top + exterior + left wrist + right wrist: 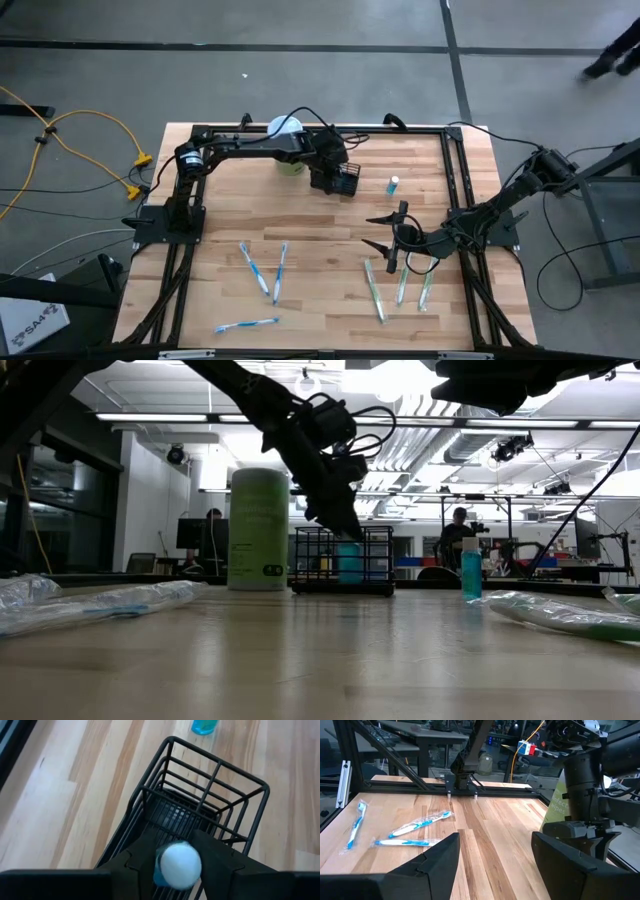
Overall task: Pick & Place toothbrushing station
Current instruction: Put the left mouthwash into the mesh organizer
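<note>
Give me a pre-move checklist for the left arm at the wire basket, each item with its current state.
1. Left gripper over the black wire basket: ok, its fingers reach down into the basket.
2. Small blue bottle with white cap between the left fingers: ok, it sits between them; whether they are gripping it, cannot tell.
3. Bottle resting on the basket floor: cannot tell, its base is hidden.
4. Basket upright on the table: ok in the low view.
5. Green canister clear of the basket: ok, it stands beside it with a gap.
6. Right gripper out of the way: ok, open, near the packaged toothbrushes.
</note>
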Controlling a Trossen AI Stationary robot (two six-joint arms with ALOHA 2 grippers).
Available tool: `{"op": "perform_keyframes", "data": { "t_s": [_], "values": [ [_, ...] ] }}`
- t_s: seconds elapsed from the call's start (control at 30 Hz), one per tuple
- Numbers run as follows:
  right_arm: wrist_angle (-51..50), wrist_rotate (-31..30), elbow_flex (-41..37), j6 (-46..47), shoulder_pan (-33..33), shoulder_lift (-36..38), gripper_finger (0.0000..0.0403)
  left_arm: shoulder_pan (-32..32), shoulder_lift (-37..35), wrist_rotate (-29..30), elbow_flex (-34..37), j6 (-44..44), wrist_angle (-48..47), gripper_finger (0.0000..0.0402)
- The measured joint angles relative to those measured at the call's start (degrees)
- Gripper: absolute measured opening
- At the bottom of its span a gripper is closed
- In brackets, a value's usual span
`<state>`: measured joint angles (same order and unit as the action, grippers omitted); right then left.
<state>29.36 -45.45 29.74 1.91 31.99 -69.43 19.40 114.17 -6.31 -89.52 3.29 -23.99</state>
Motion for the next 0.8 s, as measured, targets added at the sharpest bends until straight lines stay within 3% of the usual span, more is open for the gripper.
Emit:
{"op": "perform_keyframes", "data": {
  "t_s": [0.8],
  "values": [
    [-0.2,0.5,0.0,0.0,0.0,0.0,0.0239,-0.2,-1.5,0.8,0.0,1.2,1.1,0.0128]
  ]
}}
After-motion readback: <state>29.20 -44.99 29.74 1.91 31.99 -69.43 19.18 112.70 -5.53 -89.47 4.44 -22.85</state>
